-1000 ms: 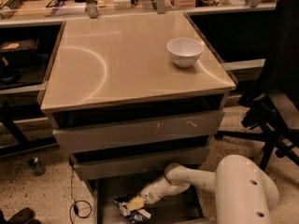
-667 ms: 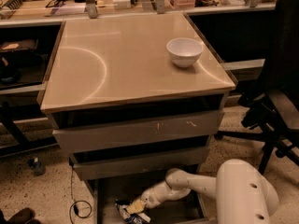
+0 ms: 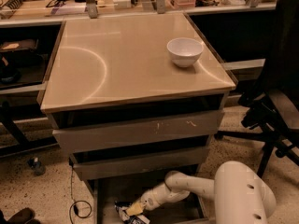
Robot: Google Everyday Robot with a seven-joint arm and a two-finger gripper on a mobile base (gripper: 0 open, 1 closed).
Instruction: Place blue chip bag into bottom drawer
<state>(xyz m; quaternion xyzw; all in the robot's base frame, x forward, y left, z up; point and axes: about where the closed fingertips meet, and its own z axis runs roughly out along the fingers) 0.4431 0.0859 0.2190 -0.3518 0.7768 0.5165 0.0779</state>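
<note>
Slightly lower now (leftward too): end effector, inside bottom drawer.

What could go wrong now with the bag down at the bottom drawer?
The gripper is against the blue chip bag inside the bottom drawer; withdrawing could drag the crinkly bag back out. The middle drawer is behind the arm, so lifting too close to it might strike its front.
</note>
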